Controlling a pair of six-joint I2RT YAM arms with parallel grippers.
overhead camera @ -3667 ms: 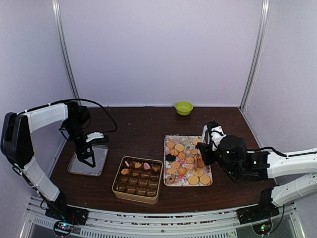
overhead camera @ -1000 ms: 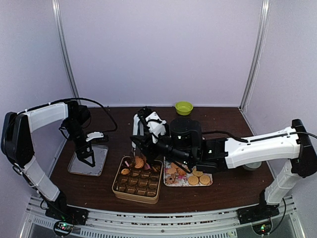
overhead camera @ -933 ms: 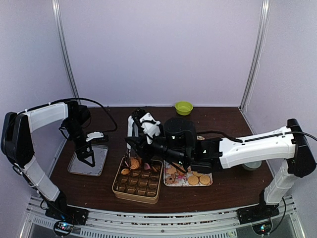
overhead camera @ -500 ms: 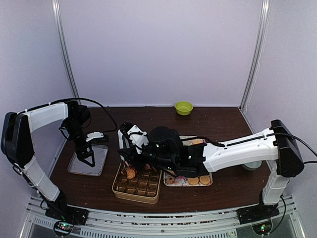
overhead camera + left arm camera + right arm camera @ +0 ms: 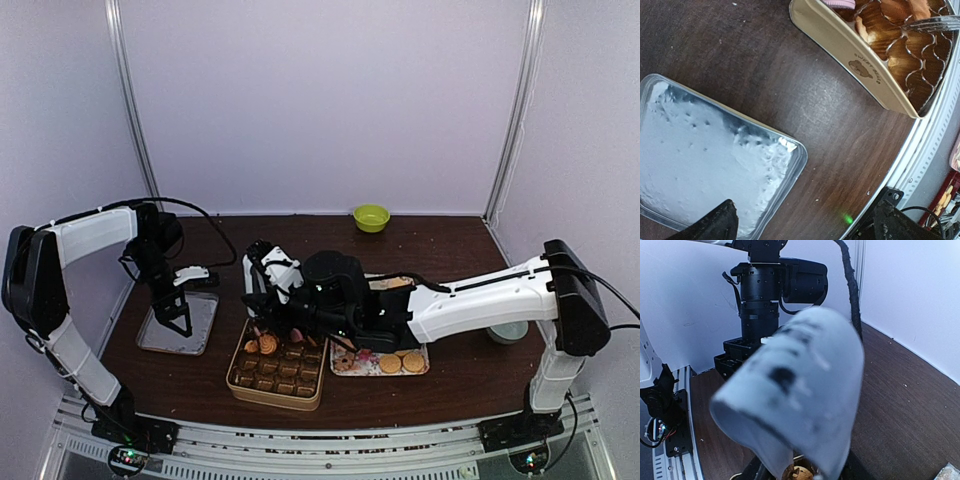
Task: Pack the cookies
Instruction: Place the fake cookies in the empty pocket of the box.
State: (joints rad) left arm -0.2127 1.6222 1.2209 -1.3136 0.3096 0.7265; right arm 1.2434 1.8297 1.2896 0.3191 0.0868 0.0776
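Note:
Assorted round cookies point(image 5: 392, 360) lie on a flowered tray point(image 5: 338, 368), partly hidden by my right arm. A few more sit in the back row of the tan tin point(image 5: 277, 396), among them a pink one point(image 5: 297, 335). My right gripper point(image 5: 260, 328) hangs over the tin's back left corner with its jaws slightly apart. A golden cookie point(image 5: 266, 344) rests in a compartment of the tin just under them. In the right wrist view a blurred white part blocks most of the frame, and only that cookie point(image 5: 801, 473) shows below it. My left gripper point(image 5: 180, 322) point(image 5: 802, 226) stands open and empty over a shallow silver tray point(image 5: 715, 160).
A green bowl point(image 5: 371, 217) sits at the table's back edge. A pale round dish point(image 5: 510, 332) lies at the right, behind my right arm. In the left wrist view the tin point(image 5: 860, 65) is to the upper right of the silver tray, with the table's front rail point(image 5: 932, 150) nearby.
My right arm swung left from the flowered tray to the tin with a golden cookie and came to hang over its back left corner. The cookie now lies in a compartment. The left arm stayed still.

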